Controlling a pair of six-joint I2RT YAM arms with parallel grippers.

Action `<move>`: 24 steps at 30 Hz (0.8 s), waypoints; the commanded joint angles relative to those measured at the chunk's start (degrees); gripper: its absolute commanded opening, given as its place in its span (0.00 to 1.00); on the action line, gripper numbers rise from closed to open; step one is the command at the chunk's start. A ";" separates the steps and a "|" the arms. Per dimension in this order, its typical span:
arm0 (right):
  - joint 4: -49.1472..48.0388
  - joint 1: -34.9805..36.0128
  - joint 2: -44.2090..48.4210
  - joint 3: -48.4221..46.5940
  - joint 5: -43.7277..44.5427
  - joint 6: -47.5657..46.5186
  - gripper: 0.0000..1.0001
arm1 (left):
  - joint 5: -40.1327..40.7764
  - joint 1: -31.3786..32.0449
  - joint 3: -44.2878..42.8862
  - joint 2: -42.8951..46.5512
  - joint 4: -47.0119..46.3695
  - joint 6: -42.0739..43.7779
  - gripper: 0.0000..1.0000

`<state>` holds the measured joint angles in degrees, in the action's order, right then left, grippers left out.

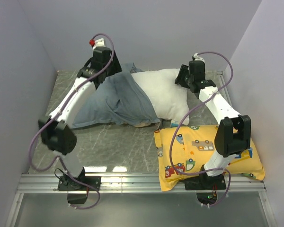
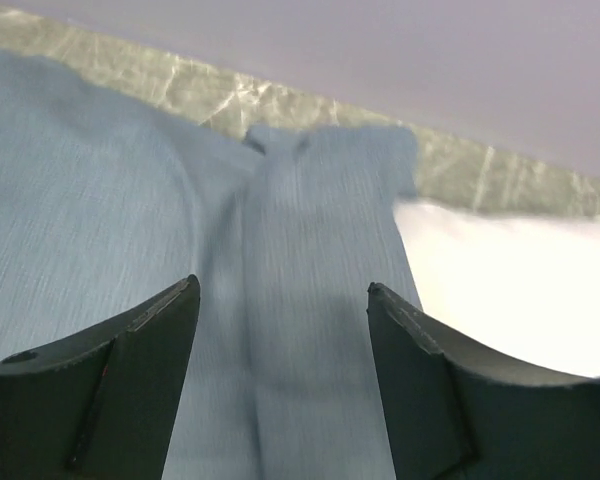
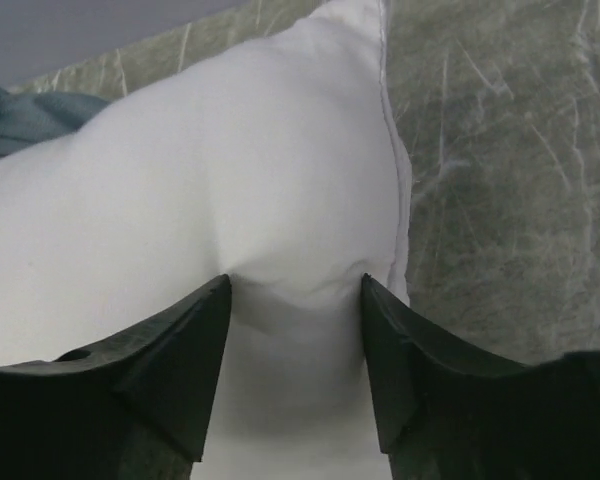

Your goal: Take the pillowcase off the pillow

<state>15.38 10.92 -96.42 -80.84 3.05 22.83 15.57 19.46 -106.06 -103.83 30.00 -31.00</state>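
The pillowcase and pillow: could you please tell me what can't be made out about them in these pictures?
- Top view: the pillowcase covers the left end of the pillow, so how much lies inside is hidden.
- Top view: both claws are hidden under their wrists.
- Left wrist view: blurred; whether the open left claw touches fabric is unclear.
- Right wrist view: whether the right claw pinches the pillow or merely presses in.

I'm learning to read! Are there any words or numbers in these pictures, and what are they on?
No words or numbers can be read in any view.
The yellow pillow: cartoon vehicle prints, too small to show any letters.
The pillowcase and the pillow: plain, no writing.
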 commanded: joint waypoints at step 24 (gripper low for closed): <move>4.58 22.48 12.93 13.95 18.48 -4.46 0.79 | 17.55 17.19 47.27 20.43 -19.64 -15.05 0.30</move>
<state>22.63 33.50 -84.16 -67.85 15.35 16.73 27.18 36.86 -56.66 -80.99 10.07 -44.31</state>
